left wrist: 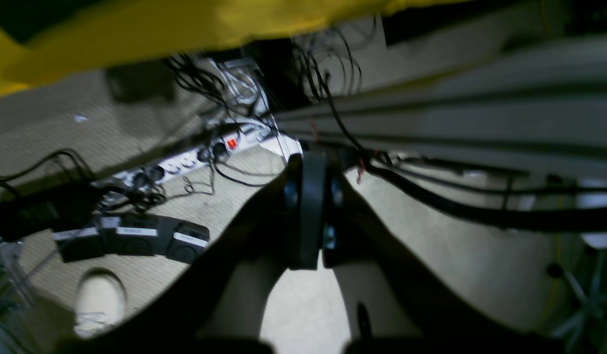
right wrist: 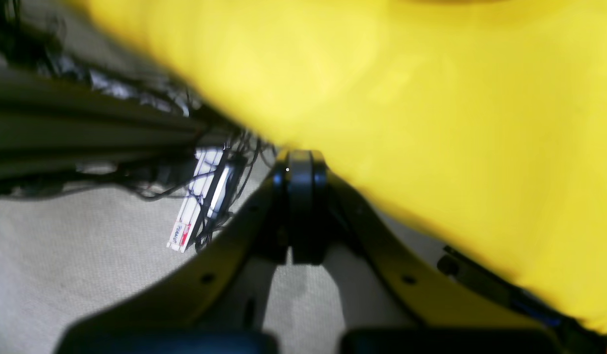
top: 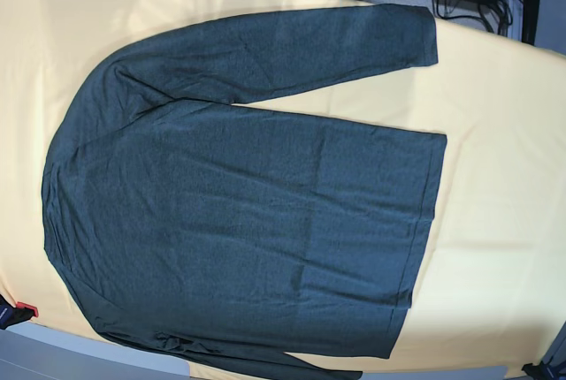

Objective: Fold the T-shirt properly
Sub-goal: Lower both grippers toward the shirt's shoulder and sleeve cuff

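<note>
Looking down my left wrist, my left tool (left wrist: 308,211) hangs pressed together above the floor (left wrist: 470,255). My right tool (right wrist: 303,206) is together too, above the floor at the yellow cloth's edge. From base, the T-shirt (top: 239,212) lies flat on the desk (top: 504,133).

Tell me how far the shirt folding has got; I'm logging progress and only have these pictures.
Done: the T-shirt lies spread flat on the yellow cloth, one long sleeve angled out along the top. In hand: nothing. The left gripper and right gripper are shut, empty, and aimed at the floor off the table's edge. Left: every fold; none shows yet.
</note>
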### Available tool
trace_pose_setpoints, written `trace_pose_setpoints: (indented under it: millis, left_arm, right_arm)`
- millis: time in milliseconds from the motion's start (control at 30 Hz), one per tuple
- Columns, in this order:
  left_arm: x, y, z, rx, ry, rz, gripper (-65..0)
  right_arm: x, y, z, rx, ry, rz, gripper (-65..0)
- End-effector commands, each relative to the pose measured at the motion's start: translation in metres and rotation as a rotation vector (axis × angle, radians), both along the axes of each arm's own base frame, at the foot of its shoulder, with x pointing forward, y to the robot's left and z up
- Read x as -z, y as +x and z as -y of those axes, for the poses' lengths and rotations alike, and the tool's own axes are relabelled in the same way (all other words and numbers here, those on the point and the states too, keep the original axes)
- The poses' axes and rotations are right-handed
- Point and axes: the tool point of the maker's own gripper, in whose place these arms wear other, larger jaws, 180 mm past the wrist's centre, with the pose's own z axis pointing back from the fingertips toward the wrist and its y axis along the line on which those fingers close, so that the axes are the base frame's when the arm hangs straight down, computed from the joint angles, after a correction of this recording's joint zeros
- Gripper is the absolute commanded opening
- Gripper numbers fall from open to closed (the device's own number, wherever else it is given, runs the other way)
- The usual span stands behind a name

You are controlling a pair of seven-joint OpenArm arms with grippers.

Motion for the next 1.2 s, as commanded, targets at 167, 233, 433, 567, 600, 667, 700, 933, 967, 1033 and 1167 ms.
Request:
trace_pose_setpoints:
  millis: [167, 233, 433, 567, 600, 667, 700, 933, 967, 1033, 1167]
  left_arm:
    - [-0.017, 0.02, -0.013, -0.057, -0.012, 0.068, -65.0]
    - [-0.024, 0.03, -0.017, -0.111, -0.054, 0.081, -65.0]
    - [-0.043, 0.051, -0.033, -0.218, -0.125, 0.133, -65.0]
    - [-0.053, 0.069, -0.051, -0.26, -0.102, 0.2, -65.0]
    - [-0.055, 0.074, -0.056, -0.267, -0.09, 0.219, -65.0]
    - [-0.057, 0.083, -0.069, -0.303, -0.061, 0.244, -65.0]
    - [-0.056, 0.087, -0.075, -0.332, -0.046, 0.25, -65.0]
    - [-0.056, 0.116, -0.103, -0.443, 0.023, 0.33, -62.4]
    - [-0.057, 0.119, -0.106, -0.455, 0.036, 0.336, -56.9]
    - [-0.057, 0.124, -0.115, -0.505, 0.057, 0.343, -44.9]
    - [-0.055, 0.131, -0.129, -0.579, 0.102, 0.335, -34.2]
  right_arm:
    - [-0.017, 0.013, 0.027, 0.023, -0.048, 0.07, -65.0]
    - [-0.023, 0.032, 0.035, 0.031, -0.072, 0.134, -65.0]
    - [-0.049, 0.097, 0.042, 0.033, -0.1, 0.359, -65.0]
    - [-0.064, 0.126, 0.037, 0.007, -0.086, 0.46, -65.0]
    - [-0.067, 0.13, 0.037, 0.005, -0.087, 0.478, -65.0]
    - [-0.069, 0.134, 0.039, -0.002, -0.111, 0.494, -65.0]
    - [-0.07, 0.135, 0.039, -0.002, -0.116, 0.495, -65.0]
    - [-0.063, 0.127, 0.033, -0.055, -0.114, 0.456, -65.0]
    - [-0.061, 0.125, 0.032, -0.061, -0.112, 0.447, -65.0]
    - [-0.058, 0.121, 0.031, -0.069, -0.11, 0.429, -65.0]
    - [-0.056, 0.117, 0.031, -0.068, -0.11, 0.413, -65.0]
